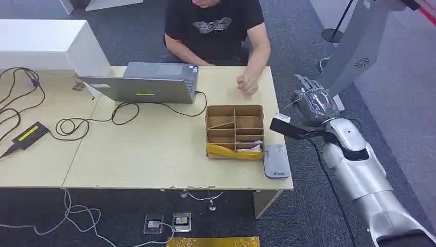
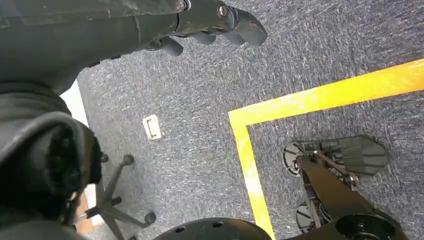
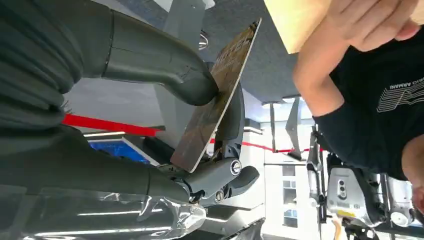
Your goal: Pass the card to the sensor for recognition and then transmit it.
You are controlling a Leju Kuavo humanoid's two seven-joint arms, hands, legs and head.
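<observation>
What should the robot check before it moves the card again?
1. Card held firmly: ok. The right hand pinches the dark flat card between thumb and fingers.
2. Sensor free: ok. Nothing lies on the flat grey card reader at the wooden table's corner.
3. Card over the sensor: not ok. The right hand is off the table's edge, beside the brown cardboard divider box.
4. Person ready to receive: cannot tell. The person's hand rests closed on the table.
5. Left hand out of the way: ok. The left hand hangs above the grey carpet.
</observation>
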